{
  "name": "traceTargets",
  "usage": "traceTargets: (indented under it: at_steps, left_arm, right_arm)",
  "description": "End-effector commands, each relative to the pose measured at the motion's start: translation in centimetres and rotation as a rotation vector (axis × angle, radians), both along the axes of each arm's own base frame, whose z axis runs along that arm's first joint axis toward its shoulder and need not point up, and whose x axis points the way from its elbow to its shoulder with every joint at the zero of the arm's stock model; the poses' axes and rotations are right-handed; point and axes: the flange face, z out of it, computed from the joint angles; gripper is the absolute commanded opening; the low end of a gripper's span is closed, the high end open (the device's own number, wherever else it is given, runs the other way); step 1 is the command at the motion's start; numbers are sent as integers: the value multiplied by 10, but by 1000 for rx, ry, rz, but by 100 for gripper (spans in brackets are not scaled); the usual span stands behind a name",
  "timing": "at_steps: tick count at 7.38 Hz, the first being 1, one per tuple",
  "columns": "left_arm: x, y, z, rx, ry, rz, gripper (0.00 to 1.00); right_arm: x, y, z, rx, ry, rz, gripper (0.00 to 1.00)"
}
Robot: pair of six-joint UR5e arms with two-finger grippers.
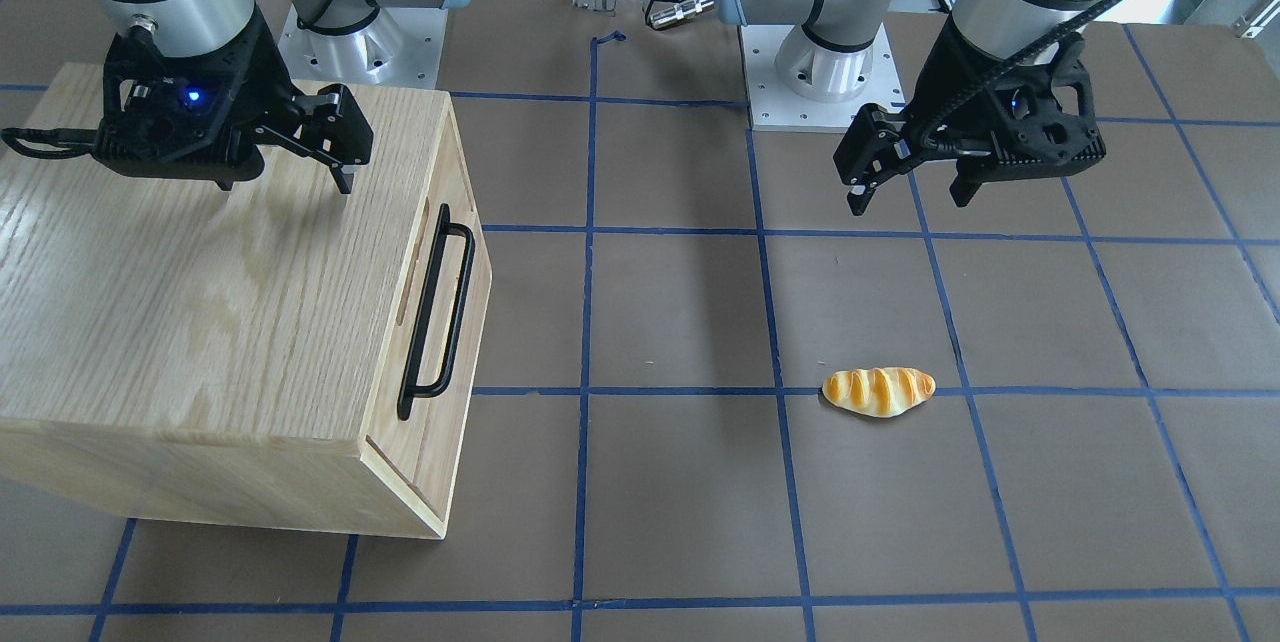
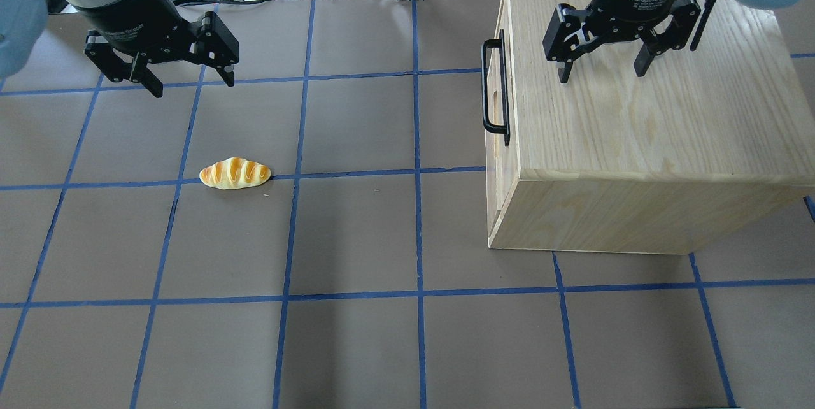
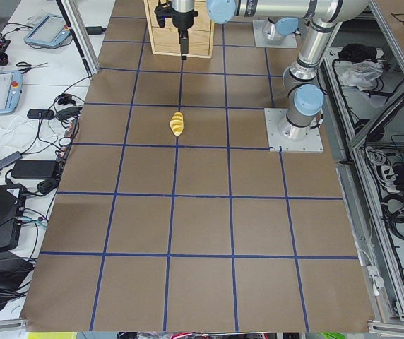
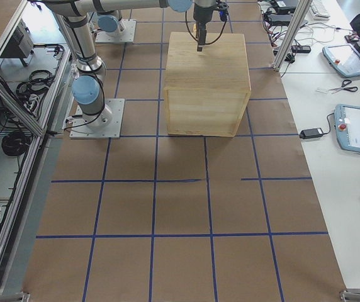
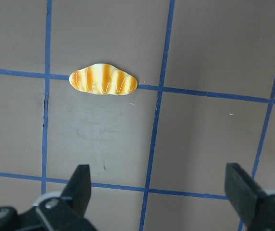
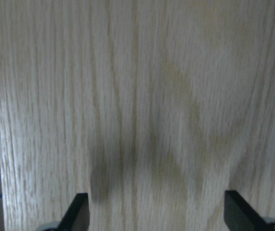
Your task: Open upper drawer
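Note:
The upper drawer is the top panel in the front face of a light-oak cabinet. Its long black bar handle and narrow slot show, and it sits pushed in. From overhead the handle faces the table's middle. My right gripper is open and empty, hovering above the cabinet top, behind the handle side. It also shows in the front view. My left gripper is open and empty above bare table, far from the cabinet.
A toy bread roll lies on the brown table near a blue tape line, below my left gripper; it also shows in the left wrist view. The two arm bases stand at the robot's edge.

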Motion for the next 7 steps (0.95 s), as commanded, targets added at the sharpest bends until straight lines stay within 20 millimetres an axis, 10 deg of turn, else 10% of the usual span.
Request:
traceTargets:
  at_steps: [1, 7]
  left_arm:
    - [1, -1, -1, 1, 3, 1, 100]
    - [1, 2, 6, -8, 2, 1, 100]
  right_arm:
    - [0, 0, 0, -1, 0, 0, 100]
    - [0, 0, 0, -1, 0, 0, 100]
